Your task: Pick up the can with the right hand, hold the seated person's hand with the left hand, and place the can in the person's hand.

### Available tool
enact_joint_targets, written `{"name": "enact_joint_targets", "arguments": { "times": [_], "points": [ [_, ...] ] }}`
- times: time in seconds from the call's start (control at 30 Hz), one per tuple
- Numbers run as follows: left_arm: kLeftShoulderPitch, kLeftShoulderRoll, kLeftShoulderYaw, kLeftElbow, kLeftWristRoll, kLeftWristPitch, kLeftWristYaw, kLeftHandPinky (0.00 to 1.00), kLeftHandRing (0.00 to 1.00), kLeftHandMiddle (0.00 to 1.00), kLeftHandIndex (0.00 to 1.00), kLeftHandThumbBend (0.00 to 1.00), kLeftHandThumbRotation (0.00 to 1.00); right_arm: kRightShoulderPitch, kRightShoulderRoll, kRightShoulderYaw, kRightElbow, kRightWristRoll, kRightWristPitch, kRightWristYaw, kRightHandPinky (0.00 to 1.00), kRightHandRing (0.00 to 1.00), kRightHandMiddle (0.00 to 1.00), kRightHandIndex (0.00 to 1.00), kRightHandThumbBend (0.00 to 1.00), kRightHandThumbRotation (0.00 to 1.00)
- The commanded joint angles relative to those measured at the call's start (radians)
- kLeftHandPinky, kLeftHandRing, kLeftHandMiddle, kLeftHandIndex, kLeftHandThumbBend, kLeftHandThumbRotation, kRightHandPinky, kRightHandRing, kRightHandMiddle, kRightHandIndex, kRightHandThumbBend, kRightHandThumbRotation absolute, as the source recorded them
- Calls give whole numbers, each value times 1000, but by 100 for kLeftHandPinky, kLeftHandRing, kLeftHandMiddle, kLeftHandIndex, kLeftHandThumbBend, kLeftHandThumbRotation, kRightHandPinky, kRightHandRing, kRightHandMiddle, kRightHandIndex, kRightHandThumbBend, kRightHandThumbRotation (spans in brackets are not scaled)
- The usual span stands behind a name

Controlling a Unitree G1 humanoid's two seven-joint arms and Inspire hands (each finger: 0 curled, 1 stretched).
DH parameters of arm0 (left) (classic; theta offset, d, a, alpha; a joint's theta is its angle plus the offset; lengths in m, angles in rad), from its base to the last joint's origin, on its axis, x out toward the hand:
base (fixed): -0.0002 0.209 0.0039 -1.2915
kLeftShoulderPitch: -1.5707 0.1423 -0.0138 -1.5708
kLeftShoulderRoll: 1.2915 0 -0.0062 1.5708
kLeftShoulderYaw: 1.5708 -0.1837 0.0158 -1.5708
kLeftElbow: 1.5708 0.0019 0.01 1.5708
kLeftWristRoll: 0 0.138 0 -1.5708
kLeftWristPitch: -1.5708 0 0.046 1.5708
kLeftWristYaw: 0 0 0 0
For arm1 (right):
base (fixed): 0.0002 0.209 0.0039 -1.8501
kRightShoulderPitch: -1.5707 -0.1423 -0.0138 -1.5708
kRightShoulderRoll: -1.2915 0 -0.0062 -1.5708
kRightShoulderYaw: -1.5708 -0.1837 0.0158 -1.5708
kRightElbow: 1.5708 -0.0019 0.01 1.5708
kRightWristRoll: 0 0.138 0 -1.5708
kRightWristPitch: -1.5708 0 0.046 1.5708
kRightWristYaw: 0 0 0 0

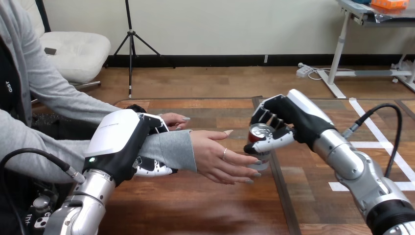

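Robotics lab setup: wooden table (pixel 205 205) with white tape marks (pixel 335 186), person (pixel 29 73) seated beside.

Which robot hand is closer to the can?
Right. The right hand is curled round the can; the left hand is off to its left, gripping the person's forearm.

One bench (pixel 195 210), by my count from the remote desk: one can (pixel 258 139), at three o'clock of the person's outstretched hand (pixel 220 156); two robot hands, the left hand (pixel 120 142) at its nine, the right hand (pixel 288 117) at its two; two hands of the person, the farther hand (pixel 175 118) at ten.
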Motion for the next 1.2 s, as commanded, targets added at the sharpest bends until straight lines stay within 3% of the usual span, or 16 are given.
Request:
{"name": "enact_joint_targets", "arguments": {
  "times": [0.0,0.27,0.47,1.17],
  "points": [
    [-4,-10,8,-26,-12,2,7,31,38,43,43,75,0,-121,14,-6,-75,16,-5,6,36,38,41,41,67,0],
    [-4,-11,6,-10,-10,-17,28,31,37,42,43,76,0,-123,26,-4,-95,11,8,17,36,38,41,41,66,0],
    [-1,-15,6,-27,-18,7,3,31,38,42,43,75,0,-125,38,-5,-102,15,0,21,35,38,41,41,66,0],
    [-3,-20,5,-23,-15,-4,20,30,37,42,43,75,0,-136,79,0,-118,16,-24,38,34,36,40,41,65,0]
  ]
}}
